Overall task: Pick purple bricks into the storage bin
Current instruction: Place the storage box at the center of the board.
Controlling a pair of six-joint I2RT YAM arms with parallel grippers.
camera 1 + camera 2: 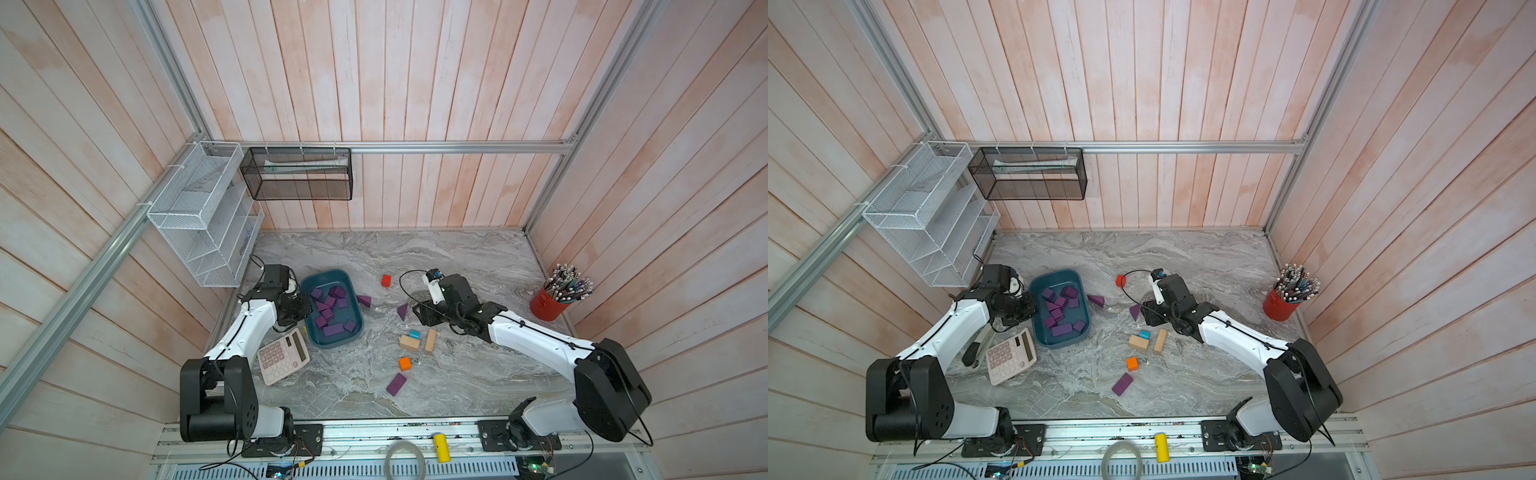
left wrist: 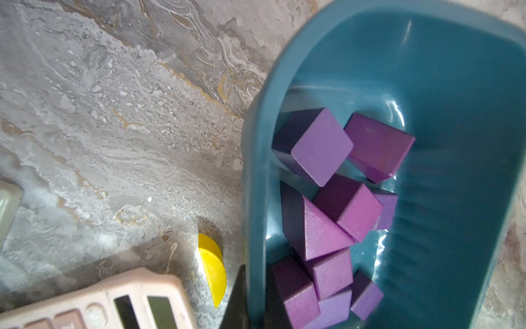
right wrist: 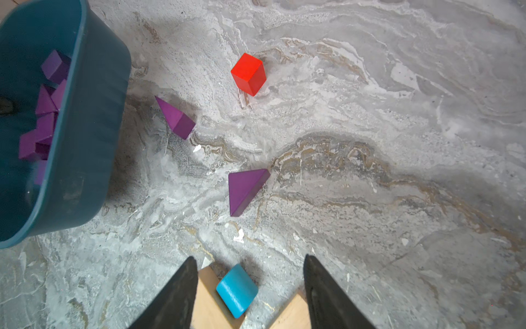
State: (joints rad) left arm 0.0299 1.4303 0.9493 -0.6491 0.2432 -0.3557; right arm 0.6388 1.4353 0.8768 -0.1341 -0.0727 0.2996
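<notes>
1. Right wrist view: right gripper [image 3: 250, 257] jaws partly open, gripping nothing. One blue cube [image 3: 237, 290] and two tan blocks [image 3: 209, 304] lie on the table [image 3: 370, 171] near the fingertips.
2. Left gripper [image 1: 302, 309]: jaws closed, the storage bin's rim between them. It sits at the 9 o'clock rim of the storage bin [image 1: 332, 341] in both top views.
3. Storage bin: shallow dark teal tray, rounded corners, sloping sides, at 9 o'clock on the table.
4. Purple bricks [image 1: 332, 329]: matte dark purple cubes, oblongs, wedges. Roughly nine in the bin; they overlap, so exact count unclear.
5. Three more on the table:
   - wedge [image 1: 364, 300] just beside the bin's 3 o'clock rim
   - prism [image 1: 402, 311] further out at 3 o'clock, near the right gripper
   - oblong [image 1: 396, 384] at the bin's 5 o'clock, well apart
6. Others: one red cube [image 1: 386, 280], one orange cube [image 1: 405, 364].
</notes>
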